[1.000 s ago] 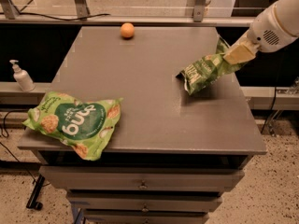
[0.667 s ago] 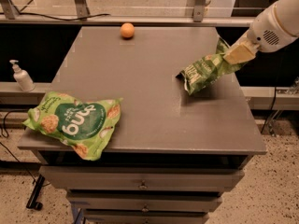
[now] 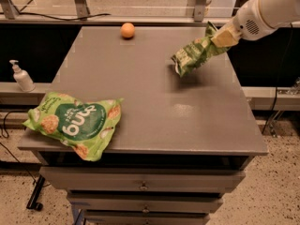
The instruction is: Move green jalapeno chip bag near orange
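**One claw, two bags, one orange**

In the camera view we count two bags, one orange, one pump bottle and one claw. The claw [image 3: 218,37] reaches in over the counter's right edge, near the back right corner, and is clamped on the upper end of the green jalapeno chip bag [image 3: 193,56]. The bag sits over the right part of the counter [image 3: 154,102], towards the back. Its long axis is tilted: the gripped end is high and points to the right edge, while the free end hangs low and points to the counter's middle. A shadow lies under the low end; we cannot tell whether that end touches the surface.

The orange [image 3: 127,30] rests by the back edge, left of centre, well apart from the held bag. The larger bright-green bag [image 3: 75,123] lies flat at the front left corner, overhanging it. The pump bottle [image 3: 21,76] stands on a ledge off the counter's left edge.
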